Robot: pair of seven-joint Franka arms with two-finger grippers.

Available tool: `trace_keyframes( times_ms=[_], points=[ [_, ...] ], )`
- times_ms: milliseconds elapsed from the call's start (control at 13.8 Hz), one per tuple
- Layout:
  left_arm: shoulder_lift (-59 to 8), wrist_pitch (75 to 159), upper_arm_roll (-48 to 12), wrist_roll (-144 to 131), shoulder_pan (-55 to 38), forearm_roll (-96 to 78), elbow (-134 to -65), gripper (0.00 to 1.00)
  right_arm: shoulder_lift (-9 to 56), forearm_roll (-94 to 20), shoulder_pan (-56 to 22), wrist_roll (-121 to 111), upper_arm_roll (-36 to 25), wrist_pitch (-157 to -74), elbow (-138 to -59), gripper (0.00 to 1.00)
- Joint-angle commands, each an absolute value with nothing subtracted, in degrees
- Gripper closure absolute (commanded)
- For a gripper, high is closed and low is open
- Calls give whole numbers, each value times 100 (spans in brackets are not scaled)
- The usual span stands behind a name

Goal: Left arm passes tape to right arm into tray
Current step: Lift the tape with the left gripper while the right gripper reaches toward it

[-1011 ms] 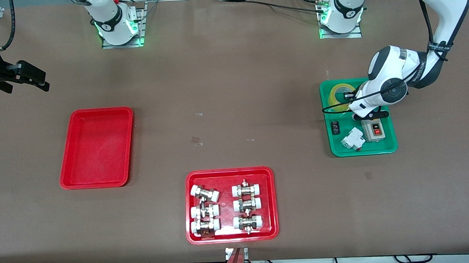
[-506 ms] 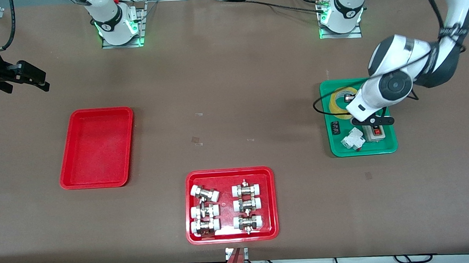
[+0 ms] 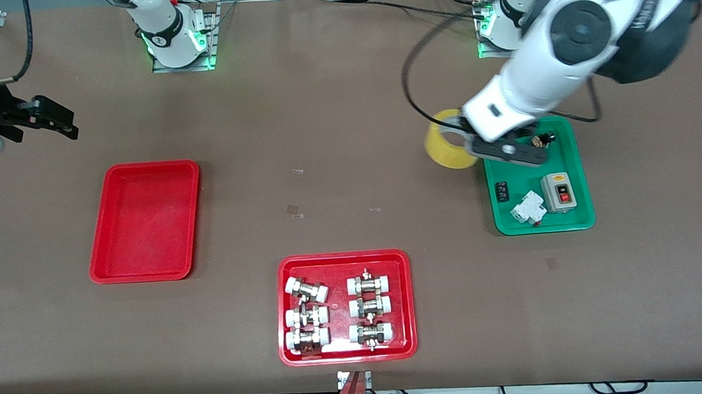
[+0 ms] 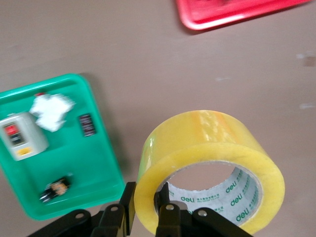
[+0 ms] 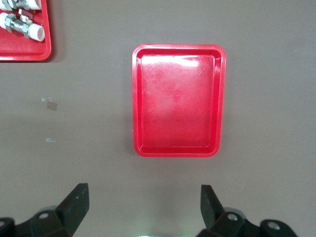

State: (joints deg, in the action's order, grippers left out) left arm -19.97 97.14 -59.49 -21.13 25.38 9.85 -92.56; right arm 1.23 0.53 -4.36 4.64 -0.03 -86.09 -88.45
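A: What has been moved since half a second ago?

B: The tape [image 3: 448,147] has been lifted out of the green tray [image 3: 562,163] by the left gripper [image 3: 468,145] and is now carried in the air over the bare table just beside that tray's edge. The left arm [image 3: 563,52] has been swung up and toward the middle of the table.

A: How is the roll held?

B: Its wall is clamped between the left gripper's fingers [image 4: 168,217]; the roll [image 4: 210,168] is seen upright above them, its pale printed core showing. A grey switch box [image 3: 558,192] and a white breaker [image 3: 527,209] are left in the green tray.

A: And the other arm?

B: The right gripper [image 3: 52,119] is kept waiting with its fingers [image 5: 74,202] spread wide, nothing between them. The red tray [image 5: 177,101] lies below and ahead of it. The red tray of fittings [image 3: 345,307] is seen well apart from both grippers.
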Motion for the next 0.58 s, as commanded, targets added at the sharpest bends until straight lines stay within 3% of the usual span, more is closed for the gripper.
trace_keyframes(
  times_ms=[0,217,506],
  points=[
    [-2819,10270,-5959,-2153,2356,696,-8974,99,202,141,-457,404,9,-8456,-8798,0],
    [-3470,11440,-5837,-2844,1708,536,-8834,99,316,53,-431,404,9,-8262,-8789,0],
    [-4120,11654,-5013,-4484,180,466,-7896,99,526,-1385,-264,143,-35,-8052,-8789,0]
  ],
)
